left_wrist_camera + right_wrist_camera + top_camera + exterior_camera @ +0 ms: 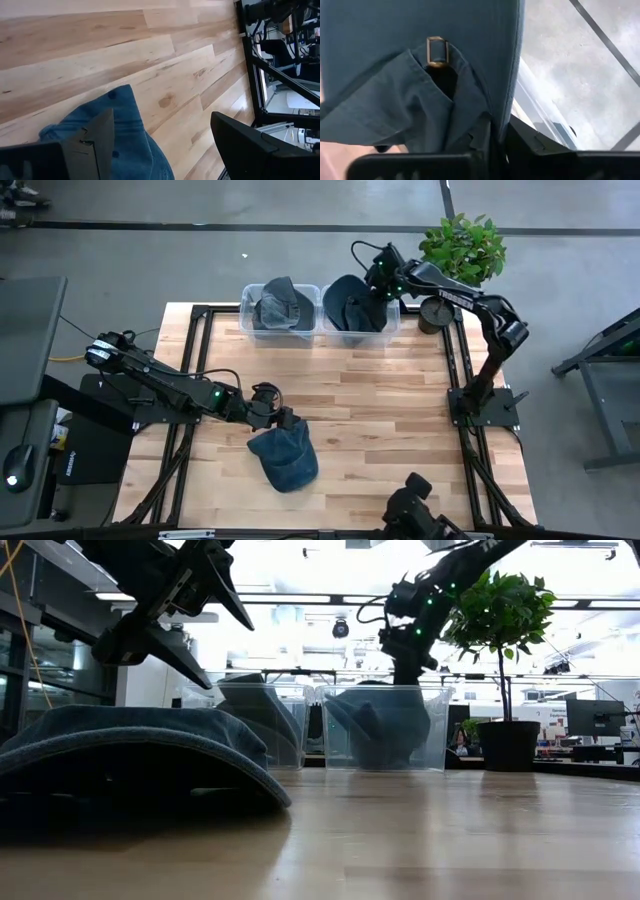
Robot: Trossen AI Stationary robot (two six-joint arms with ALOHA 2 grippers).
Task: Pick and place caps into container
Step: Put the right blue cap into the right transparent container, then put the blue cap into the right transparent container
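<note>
One darker blue cap (284, 457) lies on the table near its near edge, crown up, brim on the wood. My left gripper (282, 420) hovers open just above its far side; in the left wrist view the cap (125, 145) shows below the spread fingers of the left gripper (160, 120). Grey-blue cap cloth (280, 305) lies in the left clear bin. My right gripper (378, 288) is over the right bin (392, 328), shut on a darker blue cap (352, 308). My right gripper (495, 135) pinches cloth of the darker blue cap between its two fingers, at a fold (487, 117) beside the back opening with the metal buckle (436, 50). It comes from above, pointing down into the right bin. The cap (380, 730) hangs inside the bin.
The two clear bins (262, 690) stand side by side at the table's far edge. A potted plant (462, 248) stands past the far right corner, close to the right arm. Bare wood stretches between the bins and the near cap. Black frame rails run along the table's sides.
</note>
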